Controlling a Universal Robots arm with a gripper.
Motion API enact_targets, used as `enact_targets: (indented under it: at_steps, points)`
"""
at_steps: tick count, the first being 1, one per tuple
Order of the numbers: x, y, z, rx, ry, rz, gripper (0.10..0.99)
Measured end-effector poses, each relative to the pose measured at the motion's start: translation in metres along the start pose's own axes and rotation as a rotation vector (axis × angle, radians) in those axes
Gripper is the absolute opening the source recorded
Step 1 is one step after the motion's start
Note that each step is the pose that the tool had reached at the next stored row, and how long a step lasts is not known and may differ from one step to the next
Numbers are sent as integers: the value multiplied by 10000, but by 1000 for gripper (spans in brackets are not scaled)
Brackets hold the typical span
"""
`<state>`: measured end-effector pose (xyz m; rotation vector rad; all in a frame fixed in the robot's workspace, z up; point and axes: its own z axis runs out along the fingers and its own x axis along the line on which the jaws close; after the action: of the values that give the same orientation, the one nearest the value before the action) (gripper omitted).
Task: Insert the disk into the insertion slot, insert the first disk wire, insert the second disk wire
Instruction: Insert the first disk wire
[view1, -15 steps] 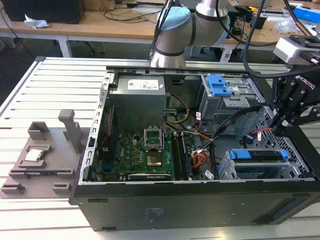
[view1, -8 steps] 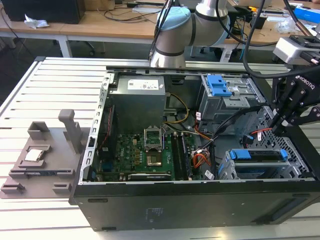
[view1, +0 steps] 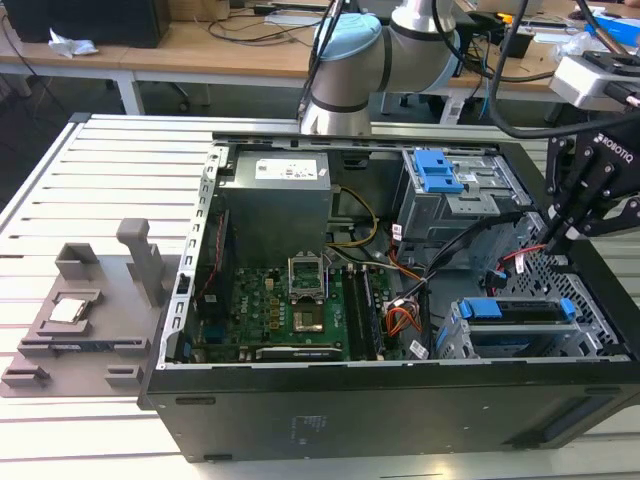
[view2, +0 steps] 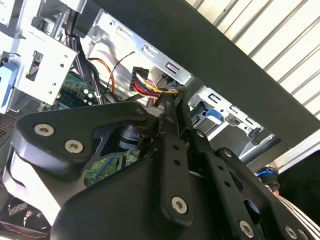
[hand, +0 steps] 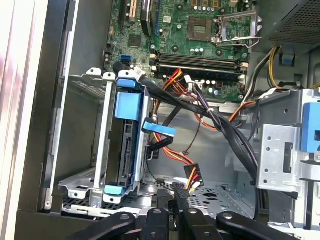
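Item: open computer case (view1: 350, 420), lying on its side on a slatted metal table (view1: 100, 160). A grey parts tray (view1: 80, 320) is sitting beside it, toward the exterior view's left. Inside, a green motherboard (view1: 290, 310) is lying flat, and a grey power supply (view1: 275, 195) is sitting behind it. A taller bay with a blue latch (view1: 440, 175) is standing in the far corner, toward the exterior view's right. The disk (view1: 515, 312) (hand: 125, 150) is sitting inside the insertion slot (view1: 600, 345) (hand: 75, 180), in the near corner at the exterior view's right. The ends of its blue frame are showing at both ends of the cage. A blue-tabbed cable (hand: 159, 131) is hanging just beside the disk; whether it is plugged in cannot be told. The robot arm (view1: 350, 60) is reaching over the case from the far side. The gripper (view1: 548, 246) (view2: 176, 107) (hand: 178, 197) is hanging inside the case between the taller bay and the slot. Its fingers (view2: 170, 130) are standing narrow, pinching just behind the black plug of the disk wire (view2: 145, 82) (hand: 192, 174), a bundle of red, yellow, orange and black strands. In the first wrist view this plug is sitting near the slot's open end and apart from the disk.
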<state>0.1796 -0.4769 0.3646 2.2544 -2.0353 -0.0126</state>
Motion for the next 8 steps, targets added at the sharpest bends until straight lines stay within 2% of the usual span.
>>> enact_targets:
  at_steps: [1,2,5,8]
  points:
    - [-1,7,0,0,-1,-1,173]
    - [-6,47,5,1,-8,-2,173]
    - [-25,220,34,1,-7,-2,173]
    - [-29,253,48,-20,-32,342,173]
